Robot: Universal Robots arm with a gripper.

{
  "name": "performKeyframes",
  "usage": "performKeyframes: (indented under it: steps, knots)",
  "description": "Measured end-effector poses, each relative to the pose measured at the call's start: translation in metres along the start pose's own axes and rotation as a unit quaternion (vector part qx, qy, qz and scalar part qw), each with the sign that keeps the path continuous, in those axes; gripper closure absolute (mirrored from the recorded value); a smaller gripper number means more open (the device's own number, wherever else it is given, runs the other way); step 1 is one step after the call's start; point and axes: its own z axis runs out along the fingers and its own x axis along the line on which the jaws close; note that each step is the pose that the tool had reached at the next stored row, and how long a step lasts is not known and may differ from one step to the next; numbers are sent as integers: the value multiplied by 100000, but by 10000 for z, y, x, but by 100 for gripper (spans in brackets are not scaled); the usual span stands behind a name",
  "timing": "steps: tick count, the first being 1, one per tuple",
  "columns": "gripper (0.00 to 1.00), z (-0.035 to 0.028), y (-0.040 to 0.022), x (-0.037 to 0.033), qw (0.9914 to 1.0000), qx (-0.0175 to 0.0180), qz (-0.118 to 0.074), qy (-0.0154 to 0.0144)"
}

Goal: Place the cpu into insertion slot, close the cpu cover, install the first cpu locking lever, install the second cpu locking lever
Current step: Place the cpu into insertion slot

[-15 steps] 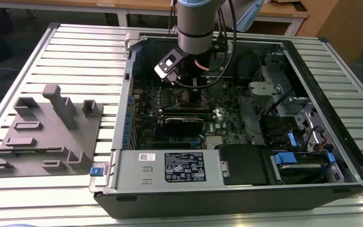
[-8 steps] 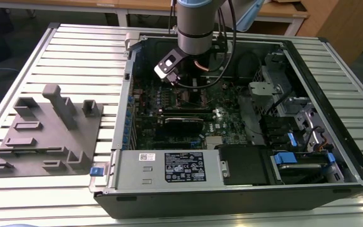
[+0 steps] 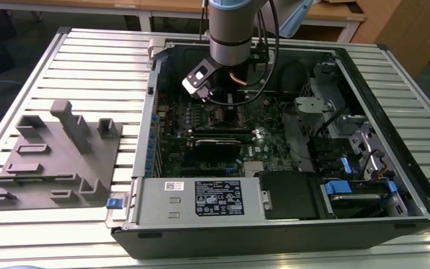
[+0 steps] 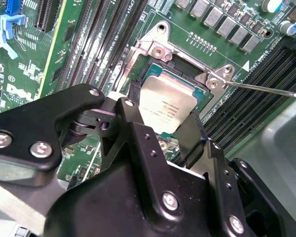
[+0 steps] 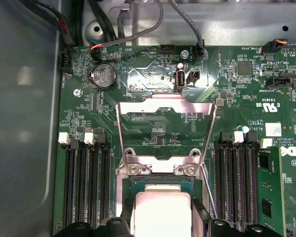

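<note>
Second wrist view: gripper (image 4: 166, 104) closed on the chip (image 4: 168, 101) right over the socket (image 4: 185, 63), cover (image 5: 165, 98) stands open. Placing step, I'd say; seating needs the chip square.

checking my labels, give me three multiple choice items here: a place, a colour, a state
1. Where is the cpu? A on the grey tray; B at the socket; C on the drive cage.
2. Board colour? A green; B red; C white.
3. The cover is: A shut over the cpu; B missing; C swung open.
Answers: 1 B: it sits at the socket in both wrist views. 2 A: the board shows green. 3 C: it lies back off the socket in the first wrist view.
</note>
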Motion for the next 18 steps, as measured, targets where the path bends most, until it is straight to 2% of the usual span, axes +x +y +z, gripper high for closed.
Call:
performKeyframes:
  steps: [18]
  knots:
    - [46,11,6,-1,100000,-4,-8,-5]
